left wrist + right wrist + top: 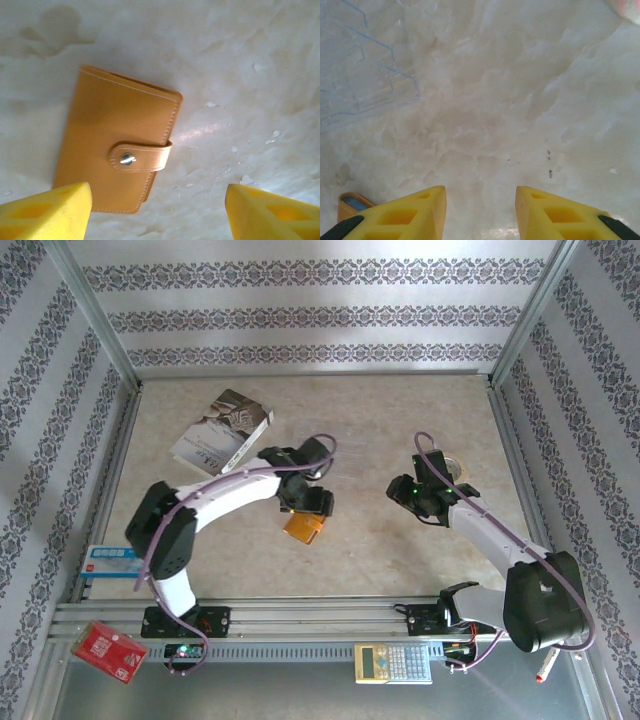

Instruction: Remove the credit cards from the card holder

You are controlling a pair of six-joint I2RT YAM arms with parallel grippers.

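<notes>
Worktop (380, 570) pale, like stone. White booklet (222, 432) at far left. Left tool (159, 192) wide open, holds nothing. Right tool (480, 192) part open, holds nothing, bare worktop between its fingers. Calculator (393, 663) on near rail. Orange card holder (115, 145) flat on worktop, strap snapped shut, just below left tool, by its left finger.

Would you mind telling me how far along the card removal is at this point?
Done: nothing visible; the small orange stitched bifold card holder lies on the table with its snap strap fastened. In hand: the left gripper hangs open over it; the right gripper is open, holding nothing. Left: unfasten, open, pull out the credit cards.
</notes>
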